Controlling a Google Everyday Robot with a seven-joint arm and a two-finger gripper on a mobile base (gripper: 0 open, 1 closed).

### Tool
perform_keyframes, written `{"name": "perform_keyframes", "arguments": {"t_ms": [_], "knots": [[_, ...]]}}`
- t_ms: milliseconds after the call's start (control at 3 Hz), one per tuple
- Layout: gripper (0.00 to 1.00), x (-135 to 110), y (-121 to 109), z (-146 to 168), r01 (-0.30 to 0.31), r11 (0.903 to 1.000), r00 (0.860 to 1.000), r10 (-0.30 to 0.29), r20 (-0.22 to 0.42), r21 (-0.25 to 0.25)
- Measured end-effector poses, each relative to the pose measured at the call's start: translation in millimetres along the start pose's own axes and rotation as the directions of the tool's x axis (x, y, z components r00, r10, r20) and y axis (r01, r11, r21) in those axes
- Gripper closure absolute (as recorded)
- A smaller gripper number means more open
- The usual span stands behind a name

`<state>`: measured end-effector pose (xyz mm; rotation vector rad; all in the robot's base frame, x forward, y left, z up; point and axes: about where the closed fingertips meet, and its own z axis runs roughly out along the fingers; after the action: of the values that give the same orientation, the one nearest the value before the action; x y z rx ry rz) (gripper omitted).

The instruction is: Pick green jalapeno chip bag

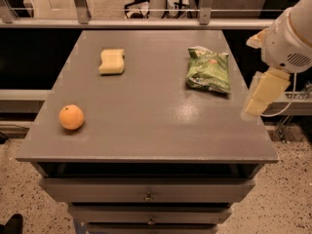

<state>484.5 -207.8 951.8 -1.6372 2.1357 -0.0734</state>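
Observation:
The green jalapeno chip bag (208,70) is a crinkled shiny green bag with white lettering. It lies flat at the back right of the grey table top (146,116). My gripper (262,94) hangs beyond the table's right edge, to the right of the bag and a little nearer the front, apart from it. It holds nothing that I can see. The white arm body (291,38) sits above it at the right border.
A yellow sponge (112,61) lies at the back left. An orange (71,117) sits near the front left edge. Drawers (148,197) are below the top. A metal rail (146,22) runs behind the table.

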Motion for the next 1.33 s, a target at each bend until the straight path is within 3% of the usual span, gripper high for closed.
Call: {"name": "perform_keyframes", "arguments": {"t_ms": [333,667,1333], "knots": [[0.0,-1.0,-37.1,37.2,-0.049,0.9979,0.997,0.047,0.06,0.042],[0.0,1.3,-71.8,64.9,-0.137,0.9886,0.984,0.128,0.128,0.063],[0.0,5.8,-111.2,110.7,-0.305,0.9512,0.933,0.29,0.214,0.044]]}}
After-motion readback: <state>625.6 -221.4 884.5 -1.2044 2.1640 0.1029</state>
